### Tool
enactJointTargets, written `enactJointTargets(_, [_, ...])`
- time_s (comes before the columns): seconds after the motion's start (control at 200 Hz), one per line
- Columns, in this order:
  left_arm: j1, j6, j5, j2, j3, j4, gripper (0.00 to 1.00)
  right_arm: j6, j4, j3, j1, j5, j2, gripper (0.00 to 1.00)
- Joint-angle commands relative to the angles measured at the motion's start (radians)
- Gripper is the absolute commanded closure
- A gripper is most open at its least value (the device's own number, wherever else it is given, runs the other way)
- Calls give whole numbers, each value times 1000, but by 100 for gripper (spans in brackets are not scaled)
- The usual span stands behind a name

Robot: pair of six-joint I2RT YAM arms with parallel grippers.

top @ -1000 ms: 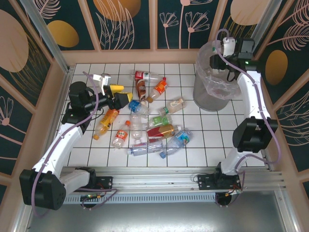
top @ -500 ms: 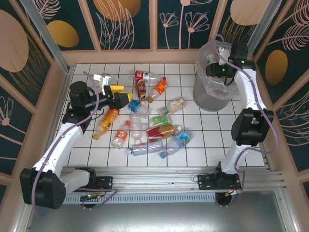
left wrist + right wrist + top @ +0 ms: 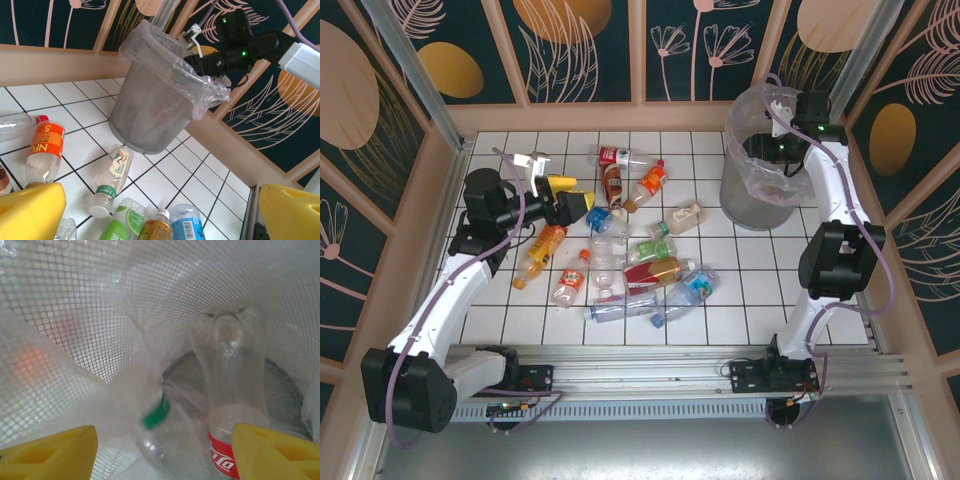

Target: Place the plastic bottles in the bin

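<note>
The right gripper (image 3: 165,442) is hanging inside the bin (image 3: 75,300), fingers (image 3: 50,450) part open around a just-released green-capped bottle (image 3: 232,390) running off-frame at six o'clock; the left gripper (image 3: 162,200) is gaping wide, empty.

The bin (image 3: 745,205) stands at the far right of the counter (image 3: 770,300). The plastic bottles (image 3: 640,265) lie scattered over the middle of the counter, left of the bin, and the nearest bottle (image 3: 685,214) lies close to its base. The left gripper (image 3: 570,195) sits at the cluster's far-left edge. The right gripper (image 3: 760,148) hangs over the bin's mouth. Inside the bin, a labelled bottle (image 3: 232,390) stands nearly upright, with a capped bottle (image 3: 160,435) just to its left.
</note>
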Motion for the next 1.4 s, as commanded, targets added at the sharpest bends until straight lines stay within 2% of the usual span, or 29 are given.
enactJointTargets(0.0, [-7,5,-2,-6,0,-2,1,0,-17,19,4,-15,11,28])
enactJointTargets(0.195, [-7,6,-3,-9,0,-2,1,22,1,32,7,-10,0,28])
enactJointTargets(0.48, [-7,4,-8,-13,1,-3,1,123,129,52,7,49,-96,29])
enactJointTargets(0.691, [-7,2,-12,-17,1,-2,1,186,285,-59,15,35,-251,29])
enactJointTargets(0.866, [-7,3,-15,-25,0,-2,1,243,429,-193,35,-45,-406,29])
enactJointTargets(1.011, [-7,5,-13,-31,1,-3,1,247,447,-273,129,-15,-492,29])
enactJointTargets(1.156, [-7,8,-20,-35,1,-10,1,265,415,-342,301,116,-557,29])
enactJointTargets(1.396, [-7,81,-29,-40,29,-91,1,314,345,-474,504,209,-605,29])
